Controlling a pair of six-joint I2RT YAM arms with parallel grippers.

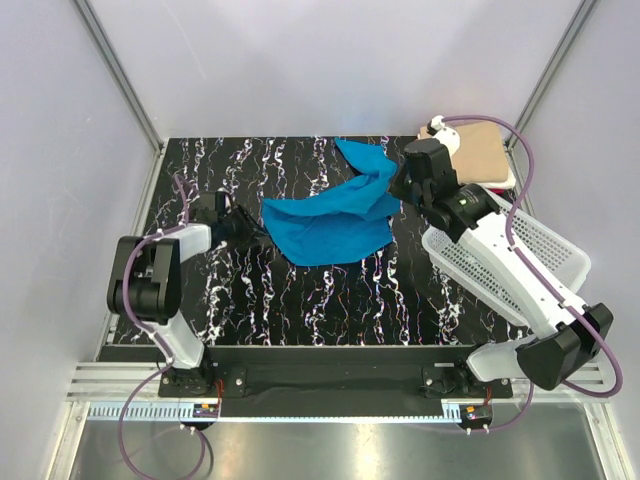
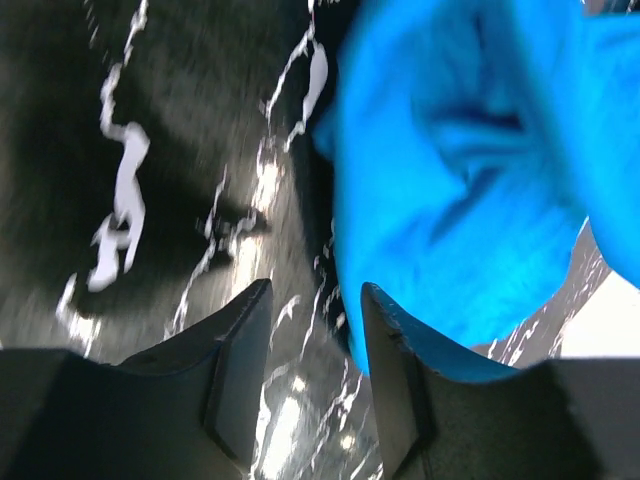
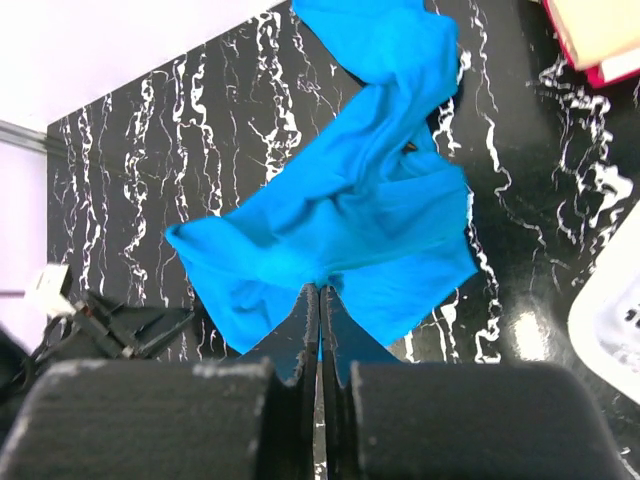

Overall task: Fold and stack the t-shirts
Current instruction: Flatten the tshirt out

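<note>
Right fingers (image 3: pixel 308 325) are gripping the turquoise t-shirt (image 1: pixel 330 218) at its right end; left fingers (image 2: pixel 380 325) are hovering open beside its left end.

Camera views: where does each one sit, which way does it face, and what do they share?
Top external: above and behind the robot, facing down on the black marbled table; left arm and right arm show.
Left wrist: on the left arm, looking low past its open left end effector at the blue t-shirt.
Right wrist: on the right arm, looking down past its right end effector, shut on the t-shirt.
Shared: all three show the t-shirt and table.
</note>
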